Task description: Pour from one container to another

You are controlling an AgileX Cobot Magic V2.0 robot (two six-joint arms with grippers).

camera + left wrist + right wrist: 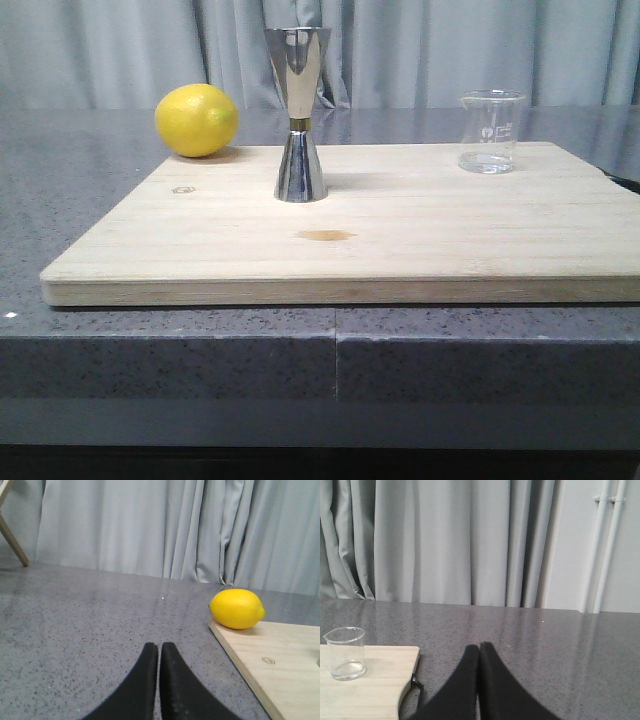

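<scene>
The left gripper [159, 652] is pressed closed on nothing, low over the grey desk [90, 625], near the lemon [236, 608] at the wooden board's [280, 665] corner. The right gripper [479, 652] is likewise closed and empty, off the board's other end, near the glass beaker [346, 653]. On the board, the beaker [490, 131] stands upright toward the right; the steel jigger [299, 113] stands upright mid-board, well apart from it.

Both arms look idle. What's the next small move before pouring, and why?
Probably open the right gripper and bring it toward the glass beaker. Its fingers are shut on nothing off the board's right side, and the beaker stands untouched, apart from the steel jigger.
</scene>
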